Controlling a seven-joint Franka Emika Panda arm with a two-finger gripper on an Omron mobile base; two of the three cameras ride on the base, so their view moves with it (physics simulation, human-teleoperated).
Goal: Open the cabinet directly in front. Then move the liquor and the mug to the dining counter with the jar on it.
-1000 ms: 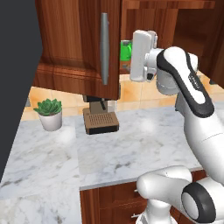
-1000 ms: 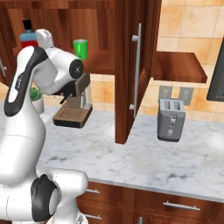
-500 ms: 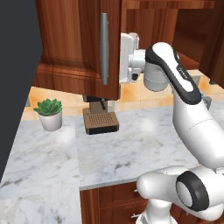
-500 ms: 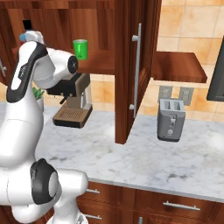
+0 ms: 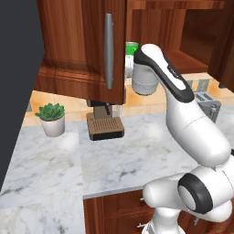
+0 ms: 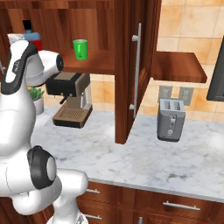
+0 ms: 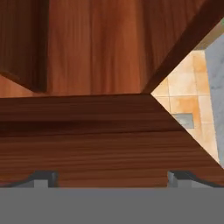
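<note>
Marble worktop [image 6: 183, 157] carries a toaster [image 6: 170, 119] beneath the open cabinet [image 6: 131, 65]; gripper [image 7: 111, 177] spread wide, empty.

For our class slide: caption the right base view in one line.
Cabinet open, green mug on its shelf, white arm reaching in.

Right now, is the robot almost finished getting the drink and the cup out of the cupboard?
Not nearly. Done: the right door of the reddish-brown wooden wall cabinet stands fully open, the left one only partly. In hand: nothing; the pincer is open at the shelf edge, with its fingertips spread apart. Left: the small bright green mug and the red, blue-topped bottle both sit on the shelf and must go to the dining counter.
</note>
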